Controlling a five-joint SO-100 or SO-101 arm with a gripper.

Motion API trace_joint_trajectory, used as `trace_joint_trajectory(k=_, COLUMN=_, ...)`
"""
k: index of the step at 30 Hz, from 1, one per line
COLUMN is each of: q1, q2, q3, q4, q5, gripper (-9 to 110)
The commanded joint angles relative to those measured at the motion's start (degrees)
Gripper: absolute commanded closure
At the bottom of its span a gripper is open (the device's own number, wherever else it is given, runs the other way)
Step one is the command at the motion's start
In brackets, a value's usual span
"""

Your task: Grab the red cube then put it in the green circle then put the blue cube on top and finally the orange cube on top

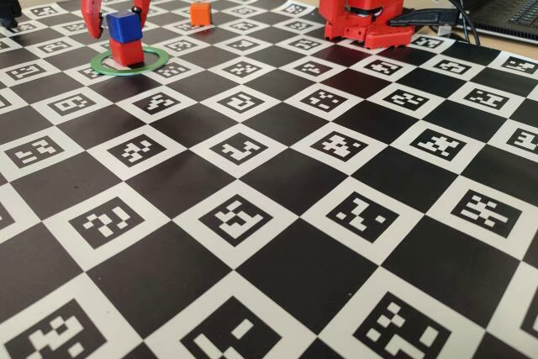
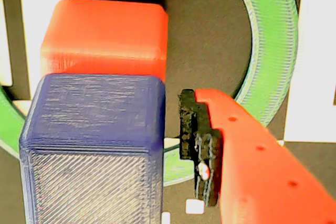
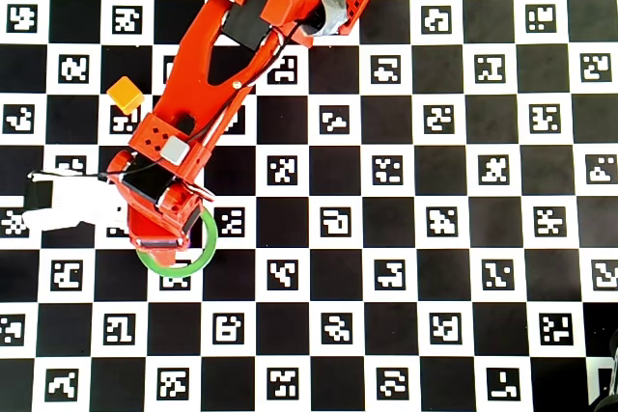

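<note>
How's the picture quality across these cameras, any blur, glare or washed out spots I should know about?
Fixed view: sharp near the blue cube on the red cube, foreground tiles softer. Wrist view: very close, slightly soft; white tiles blown out, while the gripper finger beside the cubes is readable. Overhead view: evenly lit, no strong glare, but the arm hides both stacked cubes; the orange cube is clear.

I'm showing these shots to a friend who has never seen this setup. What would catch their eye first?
Probably the small stack at the far left of the fixed view: the blue cube sitting on the red cube inside the green circle, with the red gripper straddling it, jaws apart. Next, the orange cube standing alone behind it, and the black-and-white marker board covering much of the table.
</note>
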State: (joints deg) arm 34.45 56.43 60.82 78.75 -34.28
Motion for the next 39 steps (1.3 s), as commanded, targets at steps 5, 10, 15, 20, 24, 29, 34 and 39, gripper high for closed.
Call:
trace_joint_trajectory(k=5, q1=0.88, q2=5.89, q3=0.35, q4=0.62, q5=1.23, gripper=58)
trace_joint_trajectory(k=10, q1=1.58, q2=9.67, q3=2.20, q4=1.05, q5=5.10, gripper=54)
trace_joint_trajectory(k=15, q1=2.11, q2=14.33, q3=3.34, q4=2.46, q5=6.15, gripper=53)
trace_joint_trajectory(k=20, q1=3.25, q2=19.16, q3=4.04, q4=4.13, q5=7.21, gripper=51)
trace_joint_trajectory(k=24, q1=4.39, q2=23.91, q3=4.39, q4=6.42, q5=8.53, gripper=51)
trace_joint_trajectory(k=29, q1=5.98, q2=29.00, q3=5.10, q4=9.40, q5=12.66, gripper=51)
trace_joint_trajectory(k=34, q1=7.38, q2=32.78, q3=6.33, q4=12.39, q5=18.28, gripper=51)
trace_joint_trajectory(k=39, q1=9.67, q2=34.54, q3=6.24, q4=15.47, q5=23.99, gripper=51)
